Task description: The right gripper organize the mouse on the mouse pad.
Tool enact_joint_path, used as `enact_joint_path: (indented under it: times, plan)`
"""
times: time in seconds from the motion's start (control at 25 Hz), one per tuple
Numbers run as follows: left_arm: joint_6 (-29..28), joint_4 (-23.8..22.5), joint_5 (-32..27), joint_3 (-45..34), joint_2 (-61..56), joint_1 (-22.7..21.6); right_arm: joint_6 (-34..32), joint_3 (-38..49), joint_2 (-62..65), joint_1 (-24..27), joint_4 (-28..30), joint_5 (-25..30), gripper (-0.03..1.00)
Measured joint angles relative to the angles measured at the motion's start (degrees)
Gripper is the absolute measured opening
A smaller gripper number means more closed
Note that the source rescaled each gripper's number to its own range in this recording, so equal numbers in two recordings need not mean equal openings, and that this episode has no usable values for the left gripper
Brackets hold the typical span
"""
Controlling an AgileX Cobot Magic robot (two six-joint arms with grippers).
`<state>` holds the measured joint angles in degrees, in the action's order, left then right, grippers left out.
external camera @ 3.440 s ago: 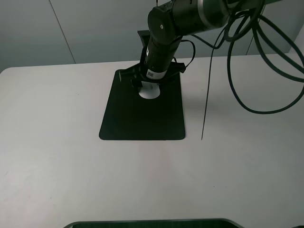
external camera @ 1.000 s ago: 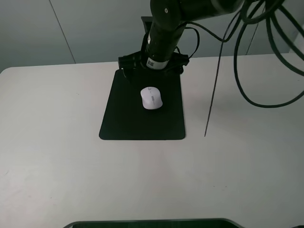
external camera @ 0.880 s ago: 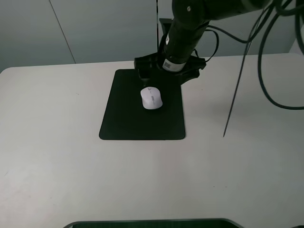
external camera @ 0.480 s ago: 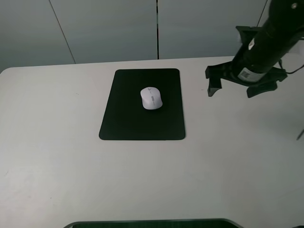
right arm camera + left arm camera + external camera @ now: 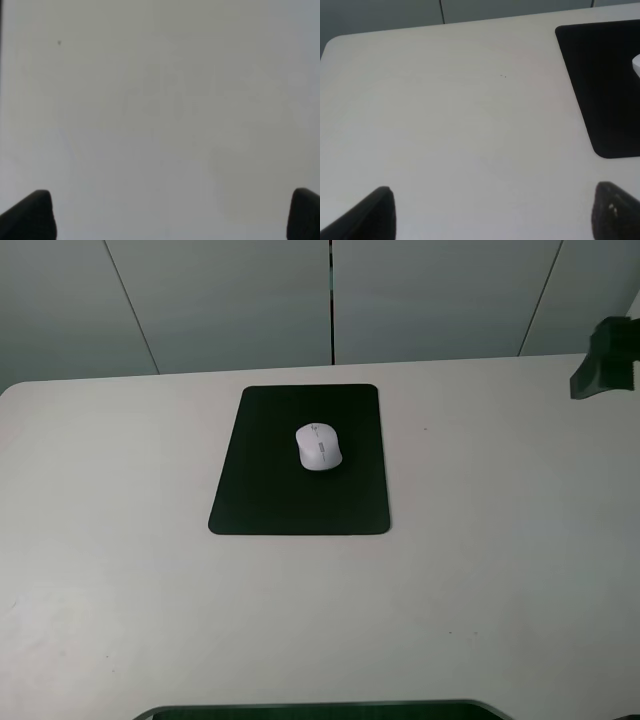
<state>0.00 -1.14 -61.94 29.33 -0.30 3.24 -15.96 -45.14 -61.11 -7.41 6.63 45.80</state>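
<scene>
The white mouse (image 5: pixel 319 447) lies on the black mouse pad (image 5: pixel 270 490), in the pad's far half near its middle, with nothing touching it. Only a black piece of the right arm (image 5: pixel 603 365) shows at the far right edge of the exterior view, well away from the pad. In the right wrist view the right gripper (image 5: pixel 167 220) is open and empty over bare white table. In the left wrist view the left gripper (image 5: pixel 495 220) is open and empty, with the pad (image 5: pixel 600 100) and a sliver of the mouse (image 5: pixel 637 66) beyond it to one side.
The white table (image 5: pixel 480 570) has a rounded far left corner and a grey panelled wall behind it. A dark curved edge (image 5: pixel 320 710) shows at the bottom of the exterior view.
The right gripper let go of the mouse on the pad, rose, and swung away to the right until almost out of the exterior view. The mouse stayed where it was put.
</scene>
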Motion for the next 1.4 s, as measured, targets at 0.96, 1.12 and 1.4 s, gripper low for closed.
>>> enact_joint_path:
  times: [0.96, 1.12, 1.4]
  plan:
    - [0.0, 0.0, 0.0, 0.0, 0.0, 0.0, 12.1, 9.9, 55.0, 0.0, -5.8, 17.4, 1.0]
    - [0.0, 0.0, 0.0, 0.0, 0.0, 0.0, 12.6, 12.9, 60.7, 0.0, -6.2, 17.9, 1.0]
    - [0.0, 0.0, 0.0, 0.0, 0.0, 0.0, 15.2, 15.9, 61.0, 0.0, -8.9, 17.7, 1.0]
